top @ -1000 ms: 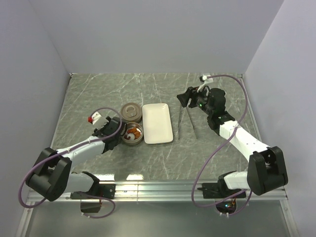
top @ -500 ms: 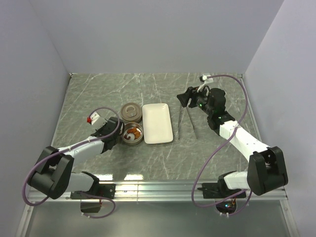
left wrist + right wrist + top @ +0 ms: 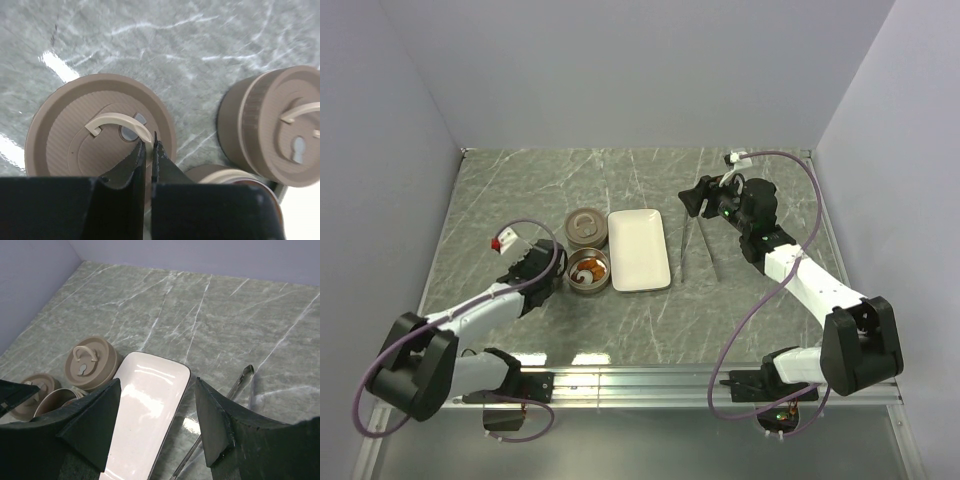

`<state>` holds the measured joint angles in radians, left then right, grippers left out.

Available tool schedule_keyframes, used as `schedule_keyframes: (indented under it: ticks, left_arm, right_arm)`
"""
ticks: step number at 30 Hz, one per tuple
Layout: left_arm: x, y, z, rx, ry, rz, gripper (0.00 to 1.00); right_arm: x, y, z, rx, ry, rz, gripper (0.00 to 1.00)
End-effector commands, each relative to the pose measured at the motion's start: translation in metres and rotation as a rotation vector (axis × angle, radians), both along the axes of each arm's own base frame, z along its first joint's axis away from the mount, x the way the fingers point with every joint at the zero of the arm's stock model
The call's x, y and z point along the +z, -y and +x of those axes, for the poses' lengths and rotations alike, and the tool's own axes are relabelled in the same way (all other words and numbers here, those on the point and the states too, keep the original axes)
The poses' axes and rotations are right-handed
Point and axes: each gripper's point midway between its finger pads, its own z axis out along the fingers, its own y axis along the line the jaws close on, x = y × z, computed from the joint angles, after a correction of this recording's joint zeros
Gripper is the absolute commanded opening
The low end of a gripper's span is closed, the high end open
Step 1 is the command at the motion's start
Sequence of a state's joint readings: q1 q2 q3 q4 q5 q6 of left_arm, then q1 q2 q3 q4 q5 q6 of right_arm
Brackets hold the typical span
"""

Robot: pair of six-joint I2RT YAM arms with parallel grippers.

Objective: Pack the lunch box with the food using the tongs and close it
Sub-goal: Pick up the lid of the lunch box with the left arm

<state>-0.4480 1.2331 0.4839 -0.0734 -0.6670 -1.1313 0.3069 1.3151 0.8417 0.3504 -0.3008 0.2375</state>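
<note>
Now, left pincer (image 3: 148, 150): pressed together on the arched handle (image 3: 112, 120) of the loose lid (image 3: 65, 135), which lies flat on the surface.
Open tin (image 3: 220, 174): just right of that lid, so a short lift and rightward carry looks enough.
Food (image 3: 587, 272): inside the open tin.
Closed tin (image 3: 270, 125): just behind the open tin, close to the path.
Tray (image 3: 639, 250): beside the open tin's right.
Tongs (image 3: 688, 245): beyond the tray, long axis pointing away from the bases.
Right pincer (image 3: 157, 385): spread, holding nothing.
</note>
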Motion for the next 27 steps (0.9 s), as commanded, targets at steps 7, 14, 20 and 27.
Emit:
schedule_keyframes:
  ticks: [7, 14, 20, 27]
  left_arm:
    - [0.057, -0.009, -0.004, -0.049, 0.153, 0.031, 0.00]
    - [0.105, 0.008, -0.009, -0.202, 0.309, -0.002, 0.00]
    - [0.138, 0.051, -0.019, -0.484, 0.463, -0.053, 0.00]
    - [0.144, 0.094, -0.033, -0.750, 0.557, -0.086, 0.01]
  right_arm:
    - [0.020, 0.002, 0.004, -0.013, 0.059, 0.013, 0.68]
    - [0.019, 0.004, 0.008, -0.030, 0.051, 0.021, 0.68]
    - [0.024, 0.005, 0.005, -0.045, 0.058, 0.029, 0.68]
    - [0.025, 0.009, -0.009, -0.069, 0.062, 0.026, 0.68]
